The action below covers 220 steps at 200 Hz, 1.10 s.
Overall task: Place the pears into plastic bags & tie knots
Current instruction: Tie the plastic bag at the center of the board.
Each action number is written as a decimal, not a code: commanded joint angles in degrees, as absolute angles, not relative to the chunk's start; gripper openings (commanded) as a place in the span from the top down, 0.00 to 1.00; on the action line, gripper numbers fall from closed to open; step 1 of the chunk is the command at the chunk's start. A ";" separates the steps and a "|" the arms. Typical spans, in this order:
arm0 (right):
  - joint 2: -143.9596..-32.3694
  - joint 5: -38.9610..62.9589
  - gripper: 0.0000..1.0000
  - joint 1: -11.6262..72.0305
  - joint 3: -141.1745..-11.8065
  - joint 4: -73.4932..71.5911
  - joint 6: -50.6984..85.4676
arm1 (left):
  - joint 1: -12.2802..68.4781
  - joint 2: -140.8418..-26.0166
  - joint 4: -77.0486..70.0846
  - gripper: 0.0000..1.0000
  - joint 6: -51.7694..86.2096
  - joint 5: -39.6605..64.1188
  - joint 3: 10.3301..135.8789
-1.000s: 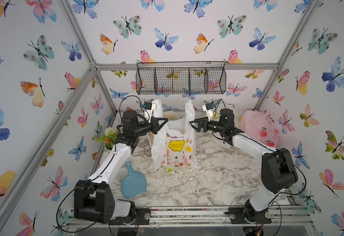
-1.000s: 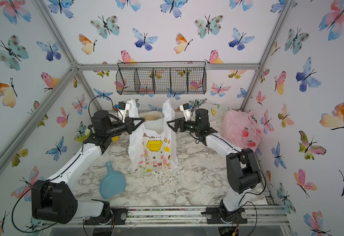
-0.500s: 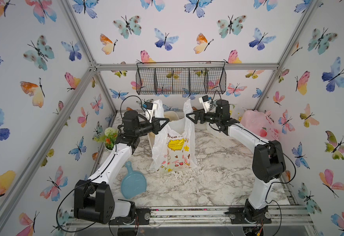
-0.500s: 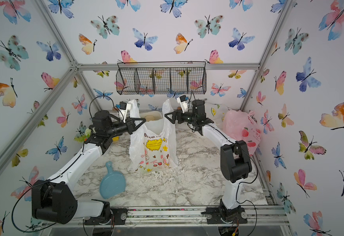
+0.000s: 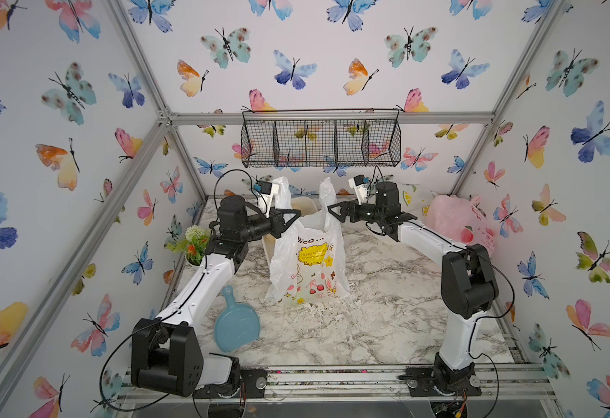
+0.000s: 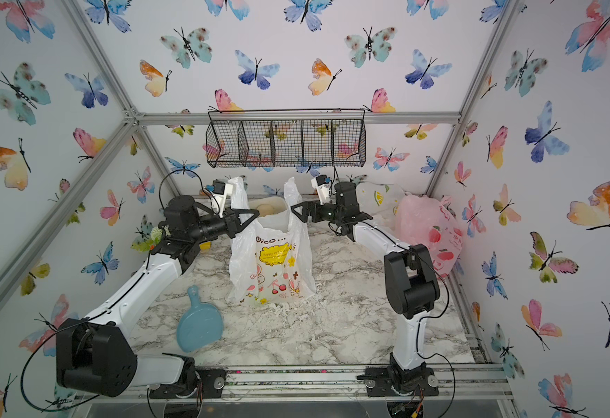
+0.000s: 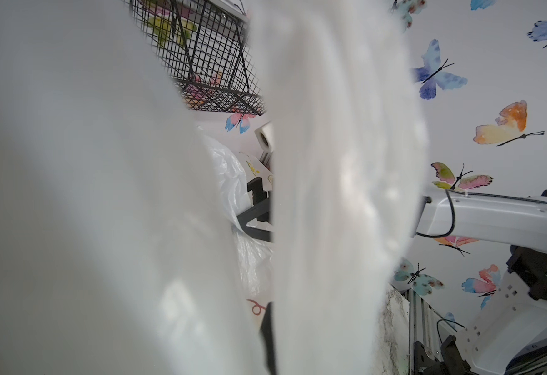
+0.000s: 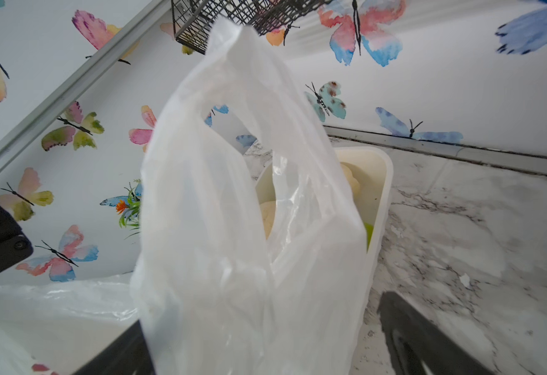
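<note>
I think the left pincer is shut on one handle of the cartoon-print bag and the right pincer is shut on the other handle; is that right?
Not quite: the right pincer is open, not shut. The right wrist view shows its fingers spread wide, with the other handle between them, ungripped. The left pincer is indeed shut on one handle of the cartoon-print bag.

Plastic bag (image 8: 233, 227) in front of tray (image 8: 384, 201)

Upright bag (image 5: 310, 260) at table (image 5: 368, 318) centre. Tray (image 5: 308, 206) just behind, 12 o'clock, pears (image 6: 265, 209) inside. Second bag (image 5: 455, 220) at 2 o'clock, third bag (image 5: 413, 197) at 1. Potted plant (image 5: 194, 242) at 10, paddle board (image 5: 237, 324) at 8.
</note>
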State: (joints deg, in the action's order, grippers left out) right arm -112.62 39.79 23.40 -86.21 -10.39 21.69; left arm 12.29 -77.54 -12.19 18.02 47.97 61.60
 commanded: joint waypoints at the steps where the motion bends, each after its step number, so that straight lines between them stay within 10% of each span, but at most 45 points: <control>1: -116.93 44.40 0.02 23.73 -88.80 -11.14 23.45 | 12.70 -77.42 -13.36 0.98 18.19 49.15 62.27; 41: -122.75 54.72 0.08 23.73 -92.68 -13.72 27.69 | 13.00 -77.51 -13.38 0.98 18.28 49.14 62.58; 109: -115.48 53.66 0.83 23.55 -80.78 -29.54 32.65 | 13.10 -76.31 -10.33 0.98 17.66 47.92 62.71; 220: -84.14 39.51 0.97 27.03 -57.02 -19.08 11.78 | 14.28 -87.40 34.00 0.98 -5.61 48.16 82.04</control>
State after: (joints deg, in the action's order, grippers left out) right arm -90.19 46.35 24.40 -58.06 -28.64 24.12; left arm 12.91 -82.70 21.32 2.76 46.52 77.08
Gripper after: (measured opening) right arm 0.048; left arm 0.054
